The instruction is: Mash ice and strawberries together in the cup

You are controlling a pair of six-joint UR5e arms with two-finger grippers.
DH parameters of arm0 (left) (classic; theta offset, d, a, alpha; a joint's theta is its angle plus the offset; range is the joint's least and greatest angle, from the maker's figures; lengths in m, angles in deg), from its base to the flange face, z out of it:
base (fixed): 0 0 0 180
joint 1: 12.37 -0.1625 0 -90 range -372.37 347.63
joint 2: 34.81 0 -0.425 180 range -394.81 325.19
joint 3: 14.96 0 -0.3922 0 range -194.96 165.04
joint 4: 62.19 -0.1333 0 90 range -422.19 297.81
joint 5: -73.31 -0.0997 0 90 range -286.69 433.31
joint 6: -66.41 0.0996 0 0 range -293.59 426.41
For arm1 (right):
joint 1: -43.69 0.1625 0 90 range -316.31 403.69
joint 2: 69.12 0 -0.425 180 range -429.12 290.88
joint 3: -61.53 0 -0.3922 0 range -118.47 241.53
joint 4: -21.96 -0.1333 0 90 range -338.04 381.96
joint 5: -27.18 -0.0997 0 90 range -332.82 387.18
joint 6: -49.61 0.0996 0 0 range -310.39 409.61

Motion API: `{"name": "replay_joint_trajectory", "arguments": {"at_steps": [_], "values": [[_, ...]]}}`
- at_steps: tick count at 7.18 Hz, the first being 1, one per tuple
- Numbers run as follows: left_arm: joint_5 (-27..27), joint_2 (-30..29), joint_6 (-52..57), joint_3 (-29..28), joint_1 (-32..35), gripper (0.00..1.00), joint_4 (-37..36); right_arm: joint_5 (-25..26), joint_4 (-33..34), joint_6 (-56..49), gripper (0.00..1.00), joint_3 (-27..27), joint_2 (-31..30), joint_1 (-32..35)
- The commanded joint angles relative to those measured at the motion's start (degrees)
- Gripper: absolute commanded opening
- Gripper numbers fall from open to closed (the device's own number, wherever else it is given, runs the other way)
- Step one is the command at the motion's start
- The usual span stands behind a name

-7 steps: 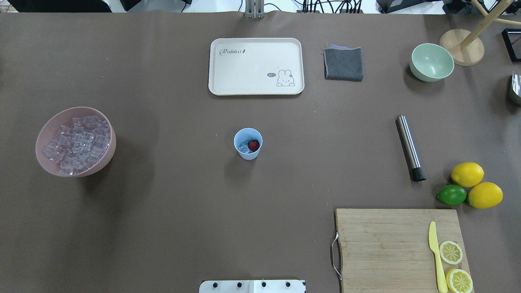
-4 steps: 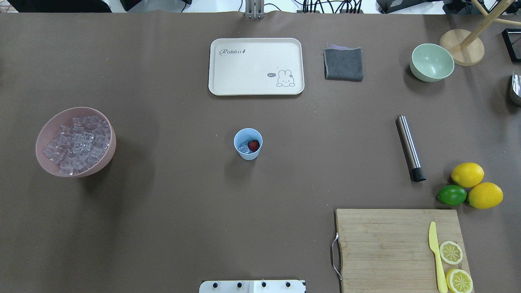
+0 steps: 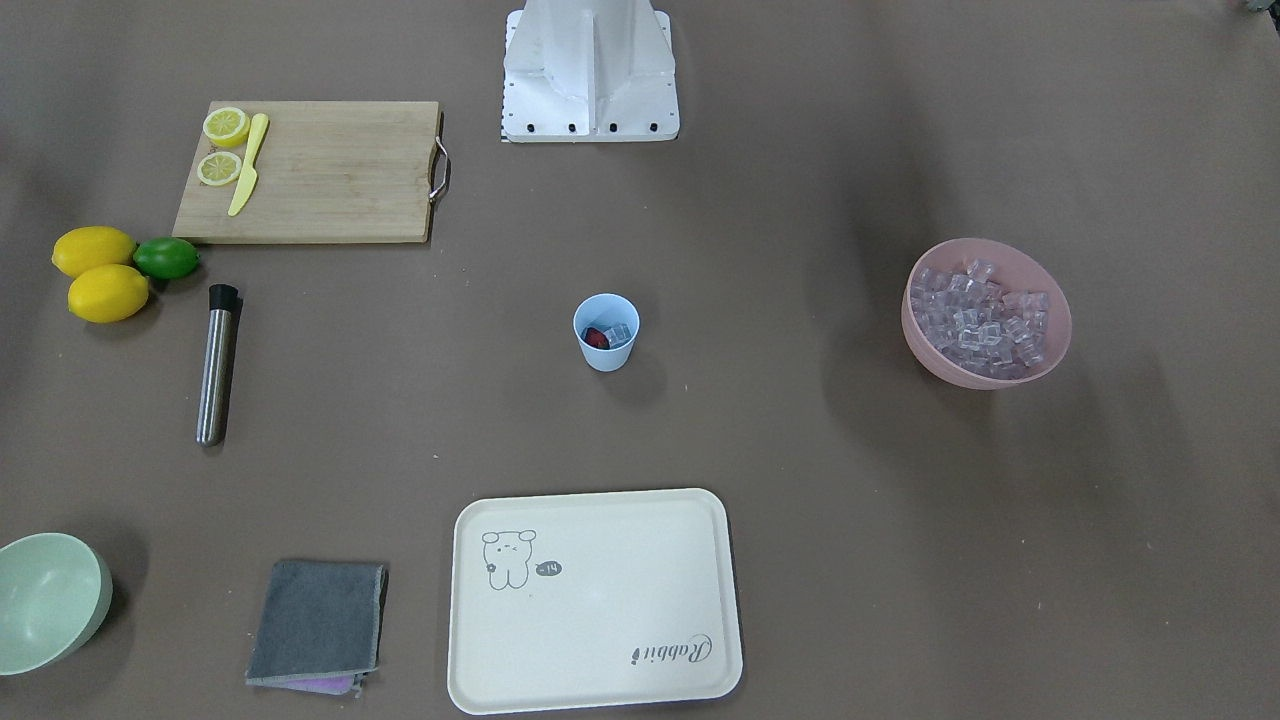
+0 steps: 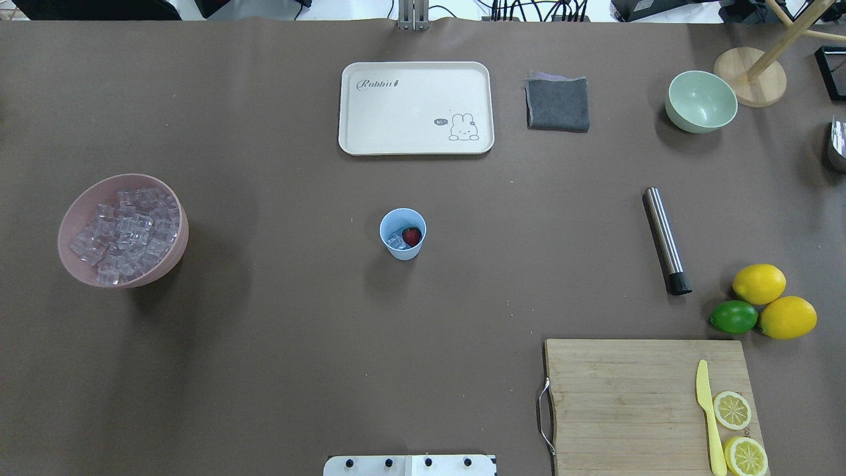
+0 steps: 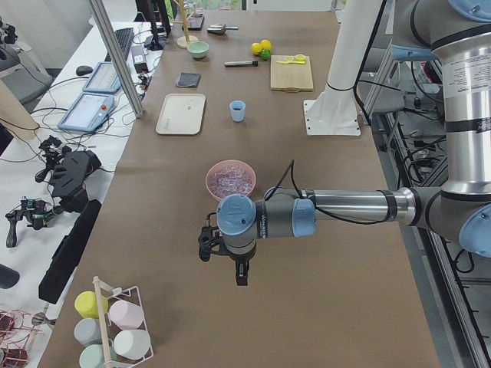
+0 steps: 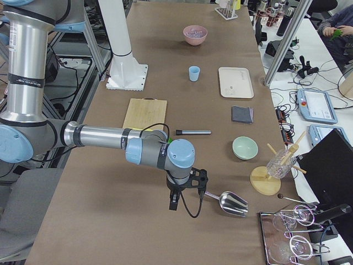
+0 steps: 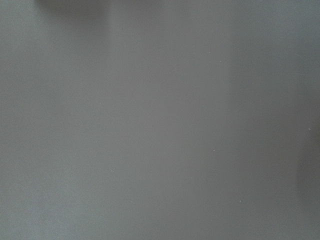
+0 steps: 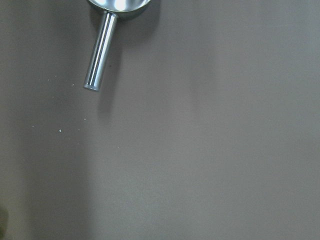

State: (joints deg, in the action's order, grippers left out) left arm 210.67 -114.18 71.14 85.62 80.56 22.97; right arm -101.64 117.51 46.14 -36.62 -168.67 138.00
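Even overhead light, perhaps soft shadows

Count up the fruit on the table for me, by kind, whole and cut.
Whole yellow lemons: 2
Whole green lime: 1
Cut lemon pieces on the wooden cutting board: 2
Dark red strawberry in the pale blue plastic cup: 1
Total: 6

Arms (left arm [image 5: 345, 205], right arm [image 6: 99, 136]): silver tubes, pale-blue joint caps, grey housings. Black cable [image 5: 287, 175] at each wrist. Left tool [image 5: 227, 259], right tool [image 6: 185, 191]: black, prob. plastic. Base [image 3: 590, 75]: white pedestal, black screws [image 3: 572, 128] along plate edge.
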Motion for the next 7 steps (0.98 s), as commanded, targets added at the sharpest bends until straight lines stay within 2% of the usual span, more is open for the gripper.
{"name": "replay_joint_trajectory", "arguments": {"at_steps": [1, 7], "values": [[0.0, 0.0, -0.1, 0.0, 0.0, 0.98, 0.0, 0.1, 0.0, 0.0, 1.0, -1.2, 0.1, 0.0], [-0.1, 0.0, 0.1, 0.0, 0.0, 0.98, 0.0, 0.1, 0.0, 0.0, 1.0, -1.9, 0.4, 0.0]]}}
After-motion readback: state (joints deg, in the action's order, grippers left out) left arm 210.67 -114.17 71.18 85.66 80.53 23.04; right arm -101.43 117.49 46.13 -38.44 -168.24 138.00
